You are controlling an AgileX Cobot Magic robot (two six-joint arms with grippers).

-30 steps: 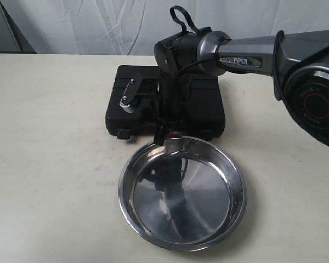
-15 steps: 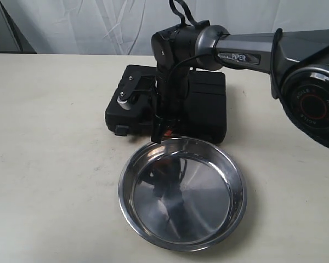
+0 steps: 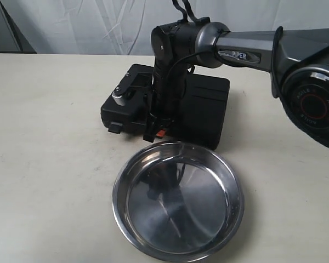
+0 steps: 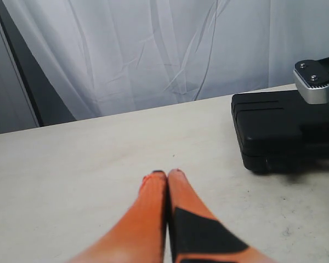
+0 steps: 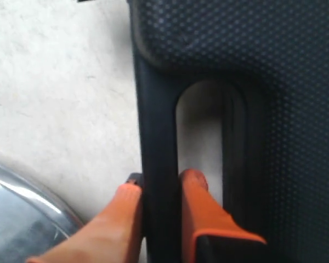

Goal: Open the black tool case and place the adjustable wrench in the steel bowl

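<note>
The black tool case (image 3: 203,109) lies closed on the table behind the steel bowl (image 3: 197,204), which holds nothing. My right gripper (image 3: 155,130) points down at the case's front edge. In the right wrist view the right gripper (image 5: 160,183) is shut on the case's carry handle (image 5: 158,126), one orange finger on each side of the bar, and the bowl's rim (image 5: 27,189) lies close beside it. My left gripper (image 4: 167,174) is shut and empty above bare table, well apart from the case (image 4: 279,126). The adjustable wrench is hidden.
The case's front edge nearly touches the bowl's far rim. A white curtain (image 3: 98,24) hangs behind the table. The right arm (image 3: 247,52) reaches in from the right, over the case. Bare tabletop (image 3: 49,142) stretches to the left.
The right gripper has shifted left and slightly up with the handle in it. The case has shifted and turned a little with it. The bowl has slid slightly left and nearer.
</note>
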